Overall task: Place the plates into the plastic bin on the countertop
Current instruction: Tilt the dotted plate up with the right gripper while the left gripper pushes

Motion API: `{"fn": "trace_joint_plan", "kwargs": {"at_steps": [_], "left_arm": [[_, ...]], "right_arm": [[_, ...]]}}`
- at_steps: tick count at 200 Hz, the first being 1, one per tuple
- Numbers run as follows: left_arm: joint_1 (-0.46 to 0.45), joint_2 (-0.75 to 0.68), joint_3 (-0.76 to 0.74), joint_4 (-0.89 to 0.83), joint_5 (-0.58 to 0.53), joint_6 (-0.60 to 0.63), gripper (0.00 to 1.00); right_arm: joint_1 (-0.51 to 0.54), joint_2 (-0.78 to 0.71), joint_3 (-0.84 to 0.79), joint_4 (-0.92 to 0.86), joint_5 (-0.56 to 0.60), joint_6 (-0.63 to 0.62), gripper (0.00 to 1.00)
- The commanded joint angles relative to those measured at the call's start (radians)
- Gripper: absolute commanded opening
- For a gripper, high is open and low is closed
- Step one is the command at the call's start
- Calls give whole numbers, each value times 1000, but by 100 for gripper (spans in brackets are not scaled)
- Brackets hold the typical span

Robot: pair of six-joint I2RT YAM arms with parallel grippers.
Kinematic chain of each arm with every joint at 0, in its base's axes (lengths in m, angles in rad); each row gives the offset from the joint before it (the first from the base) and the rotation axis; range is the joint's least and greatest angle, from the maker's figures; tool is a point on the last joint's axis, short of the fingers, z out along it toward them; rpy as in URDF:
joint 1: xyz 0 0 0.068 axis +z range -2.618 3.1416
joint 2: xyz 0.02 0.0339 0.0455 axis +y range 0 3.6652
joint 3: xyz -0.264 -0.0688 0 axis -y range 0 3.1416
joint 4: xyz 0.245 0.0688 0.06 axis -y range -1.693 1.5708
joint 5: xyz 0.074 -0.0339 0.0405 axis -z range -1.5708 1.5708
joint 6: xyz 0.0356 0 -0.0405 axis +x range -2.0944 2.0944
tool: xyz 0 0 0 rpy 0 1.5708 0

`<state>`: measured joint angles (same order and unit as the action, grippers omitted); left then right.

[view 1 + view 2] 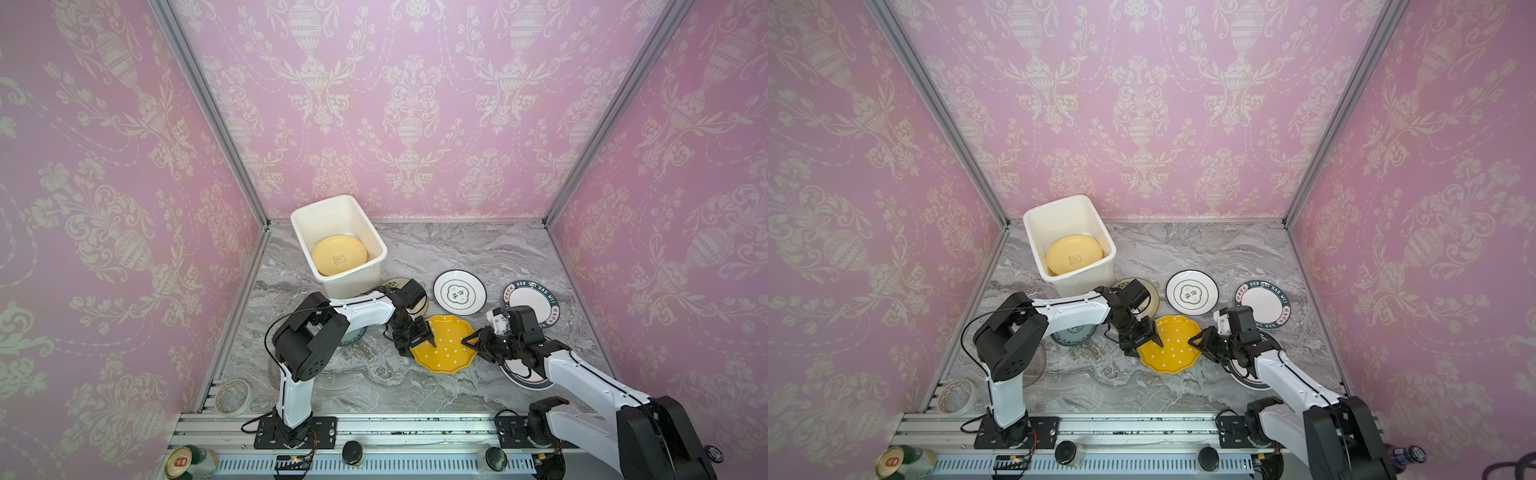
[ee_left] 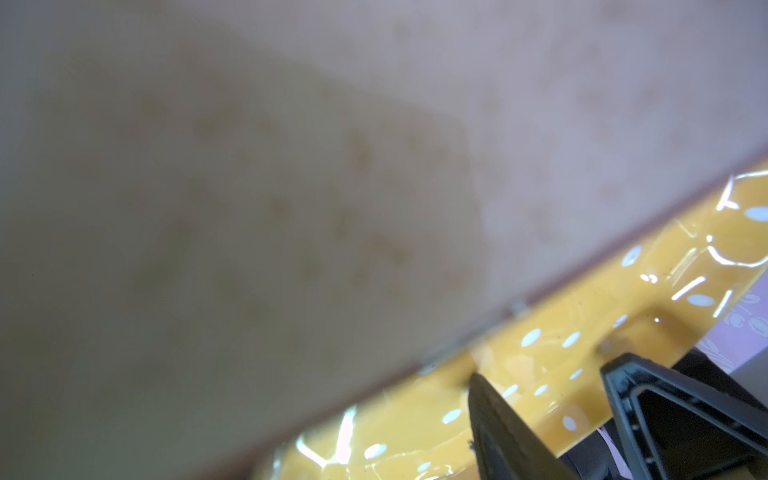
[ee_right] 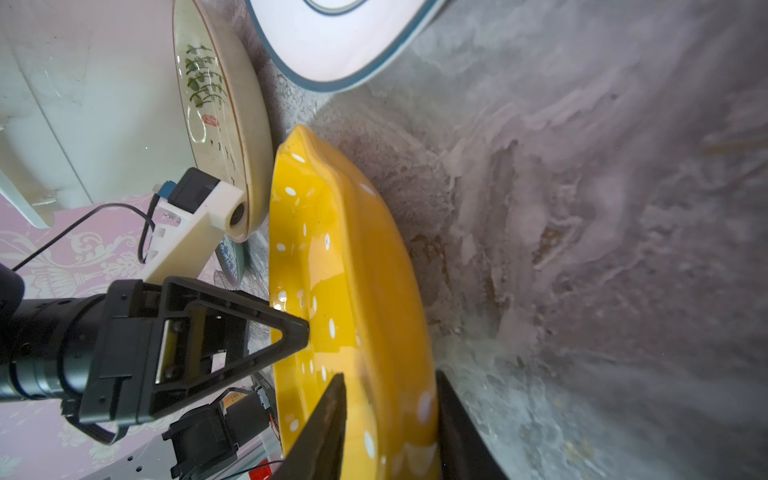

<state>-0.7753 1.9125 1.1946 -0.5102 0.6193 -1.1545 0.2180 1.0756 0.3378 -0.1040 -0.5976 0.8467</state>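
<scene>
The dotted yellow plate is found mid-counter, tilted, with an end effector at either side of it. The right end effector is seen astride the plate's right rim, one finger on the upper face and one beneath, closing but not yet clamped on it. The left end effector is held apart, with one tip laid against the plate's upper face. The plastic bin lies behind and to the left of the plate, on the left arm's side, so the left arm is judged the nearer carrier. The bin's long axis runs roughly toward the back wall, and a pale yellow plate is already inside. The path between is partly taken up by the cream sprigged plate, which is set against the bin's front wall, and by the left forearm. A white dark-rimmed plate and a lettered-rim plate are left on the counter.
</scene>
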Motion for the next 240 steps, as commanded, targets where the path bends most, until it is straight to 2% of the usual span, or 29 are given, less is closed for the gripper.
{"fn": "trace_joint_plan", "kwargs": {"at_steps": [1,32,80,110,144,163,203,228,240], "left_arm": [[-10,-65,-2,134,30,-13,64],[-5,-118,-42,220,33,-57,54],[-7,-170,-124,406,39,-171,53],[-9,-160,-117,438,57,-181,52],[-12,-150,-108,447,68,-181,51],[-15,-147,-109,449,71,-183,52],[-16,-150,-107,438,80,-175,51],[-13,-177,-101,416,65,-160,52],[-13,-189,-86,405,65,-143,53]], "right_arm": [[30,4,2,63,-147,12,30],[29,30,10,44,-136,5,22],[29,9,10,102,-136,63,16],[30,-20,9,181,-147,127,21],[44,-23,-4,268,-159,181,32],[59,-14,-12,299,-152,195,34],[67,-49,-2,255,-96,179,25],[67,-102,44,130,-48,140,19],[67,-131,80,46,-26,109,13]]}}
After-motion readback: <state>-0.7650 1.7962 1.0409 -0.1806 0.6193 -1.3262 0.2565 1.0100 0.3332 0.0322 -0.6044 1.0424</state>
